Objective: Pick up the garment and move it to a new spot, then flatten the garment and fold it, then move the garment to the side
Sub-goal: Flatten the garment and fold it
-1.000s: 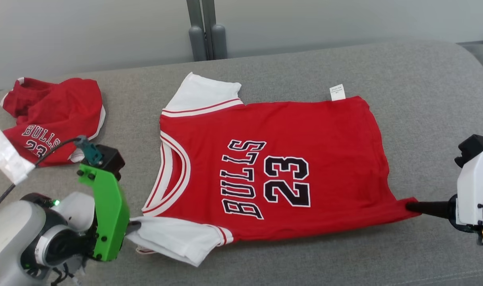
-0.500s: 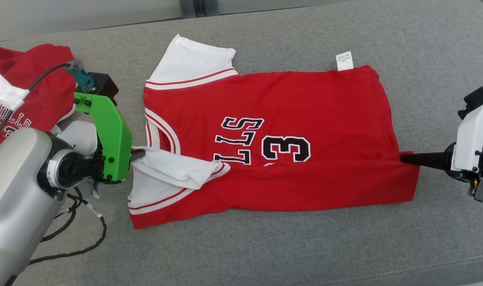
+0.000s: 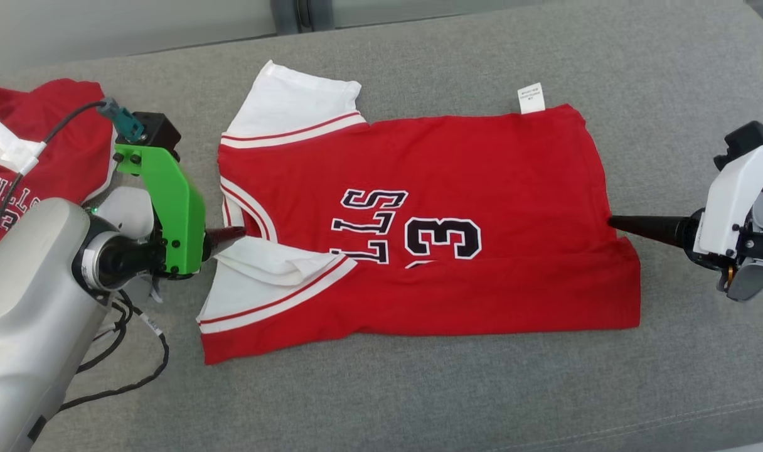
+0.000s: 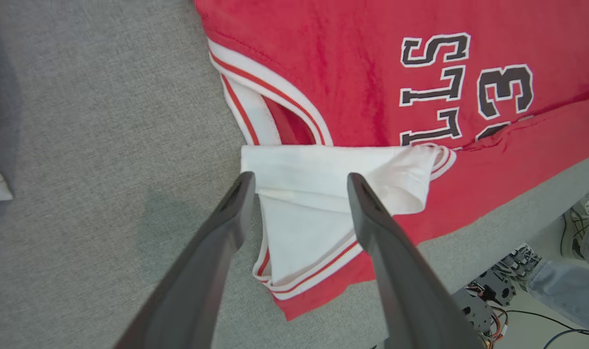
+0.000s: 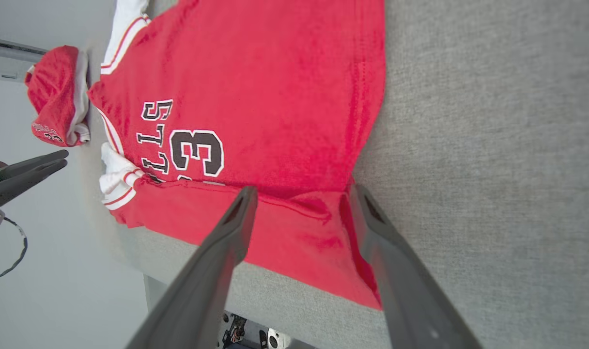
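Garment (image 3: 482, 163) half-folded; grey couch (image 3: 419, 389) borders every edge.

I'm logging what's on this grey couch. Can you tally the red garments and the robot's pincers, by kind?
Red garments: 2, the partly folded jersey and the crumpled garment.
Pincers: 2, the left pincer and the right pincer, both open.
Total: 4.
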`<state>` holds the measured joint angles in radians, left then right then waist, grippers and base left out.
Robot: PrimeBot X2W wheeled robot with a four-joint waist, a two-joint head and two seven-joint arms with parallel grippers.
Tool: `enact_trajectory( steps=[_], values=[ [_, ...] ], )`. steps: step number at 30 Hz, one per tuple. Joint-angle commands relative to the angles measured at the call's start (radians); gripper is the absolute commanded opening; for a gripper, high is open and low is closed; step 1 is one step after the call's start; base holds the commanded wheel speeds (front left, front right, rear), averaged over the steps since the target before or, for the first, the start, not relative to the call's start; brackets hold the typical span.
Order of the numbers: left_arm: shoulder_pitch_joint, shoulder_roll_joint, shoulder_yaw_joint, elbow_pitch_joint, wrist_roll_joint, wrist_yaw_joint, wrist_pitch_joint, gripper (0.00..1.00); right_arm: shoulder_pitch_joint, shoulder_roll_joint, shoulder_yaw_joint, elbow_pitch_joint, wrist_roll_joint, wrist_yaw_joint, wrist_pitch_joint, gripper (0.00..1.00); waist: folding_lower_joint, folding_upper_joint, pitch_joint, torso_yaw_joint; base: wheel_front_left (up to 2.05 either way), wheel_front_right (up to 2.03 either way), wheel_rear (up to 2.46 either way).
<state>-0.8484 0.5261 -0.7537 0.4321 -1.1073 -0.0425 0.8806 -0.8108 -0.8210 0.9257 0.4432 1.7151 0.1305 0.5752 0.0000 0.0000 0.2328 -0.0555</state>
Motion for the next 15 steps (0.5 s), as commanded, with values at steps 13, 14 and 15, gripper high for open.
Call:
enact_trajectory(
  steps=[13,14,15],
  values=[
    [0.169,0.088,0.112,-0.136,0.106,-0.003,-0.462,1.0,0.112,-0.042,-0.082,-0.212,-0.296,0.0,-0.543,1.0,0.0,0.0,-0.211,0.02,0.0,0.0,0.0],
    [0.198,0.085,0.136,-0.154,0.103,0.007,-0.523,1.0,0.125,-0.04,-0.078,-0.218,-0.332,0.0,-0.596,1.0,0.0,0.0,-0.223,0.021,0.0,0.0,0.0],
    [0.218,0.093,0.148,-0.17,0.116,0.015,-0.566,1.0,0.137,-0.034,-0.086,-0.224,-0.349,0.0,-0.642,1.0,0.0,0.0,-0.229,0.022,0.0,0.0,0.0]
  ],
)
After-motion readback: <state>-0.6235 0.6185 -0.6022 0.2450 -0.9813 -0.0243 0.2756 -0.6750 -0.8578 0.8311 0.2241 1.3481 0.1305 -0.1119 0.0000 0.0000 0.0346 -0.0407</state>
